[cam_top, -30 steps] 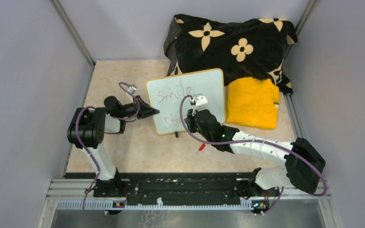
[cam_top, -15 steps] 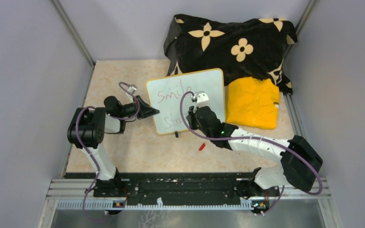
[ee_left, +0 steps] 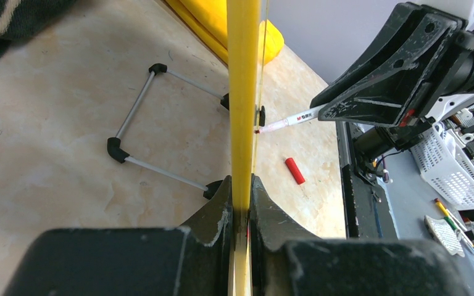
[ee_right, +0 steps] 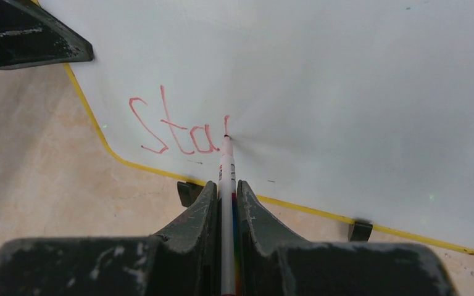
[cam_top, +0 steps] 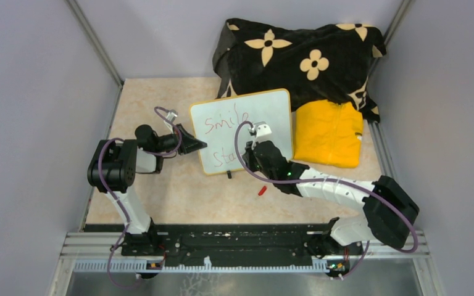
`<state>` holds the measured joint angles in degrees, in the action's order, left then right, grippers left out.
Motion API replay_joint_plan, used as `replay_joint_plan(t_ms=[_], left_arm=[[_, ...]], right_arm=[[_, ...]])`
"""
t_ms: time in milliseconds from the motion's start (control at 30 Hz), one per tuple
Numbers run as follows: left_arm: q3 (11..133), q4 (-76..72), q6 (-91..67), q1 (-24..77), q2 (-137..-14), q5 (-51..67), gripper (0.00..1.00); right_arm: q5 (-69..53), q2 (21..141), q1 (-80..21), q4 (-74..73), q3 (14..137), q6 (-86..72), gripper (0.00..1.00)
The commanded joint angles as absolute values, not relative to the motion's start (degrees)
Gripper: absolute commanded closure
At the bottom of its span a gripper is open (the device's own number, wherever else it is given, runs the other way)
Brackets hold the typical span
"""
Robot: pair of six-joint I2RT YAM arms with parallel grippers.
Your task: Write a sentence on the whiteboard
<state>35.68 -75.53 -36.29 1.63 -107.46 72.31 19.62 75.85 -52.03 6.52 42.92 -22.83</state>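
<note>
The whiteboard point(cam_top: 265, 114) stands tilted on the table, white with a thin yellow frame. My left gripper point(cam_top: 199, 146) is shut on its left edge; in the left wrist view point(ee_left: 241, 185) the yellow frame point(ee_left: 244, 92) runs between the fingers. The sentence point(cam_top: 222, 123) reads "Smile" above "Sta" in red; the right wrist view shows "Sta" point(ee_right: 173, 132) and a short stroke. My right gripper point(ee_right: 226, 185) is shut on the white marker pen point(ee_right: 226, 163), its tip touching the board just right of the "a". The pen also shows in the left wrist view point(ee_left: 290, 119).
A red pen cap point(cam_top: 261, 190) lies on the table in front of the board, also in the left wrist view point(ee_left: 294, 170). A folded yellow cloth point(cam_top: 328, 132) lies right of the board, and a black flowered blanket point(cam_top: 302, 55) behind it. Grey walls close both sides.
My right arm has moved slightly down along the board, and the pen has begun a new stroke after "Sta". My left gripper has not moved.
</note>
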Motion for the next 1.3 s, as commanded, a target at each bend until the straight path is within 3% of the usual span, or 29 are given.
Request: replay_joint_plan(t_ms=[0,500,1267], left_arm=[[35.7,-71.5,-32.9,2.4,-108.5,70.6,1.0],[35.6,-71.4,-32.9,2.4,-108.4,70.6,1.0],[35.7,-71.2,-32.8,2.5,-108.4,70.6,1.0]], right_arm=[[20.5,74.2,-51.5,8.0,41.1,-24.0,1.0],[21.2,67.2,-51.5,8.4,42.3,-23.0,1.0],[22.5,72.6,-50.2,9.0,42.6,-23.1,1.0]])
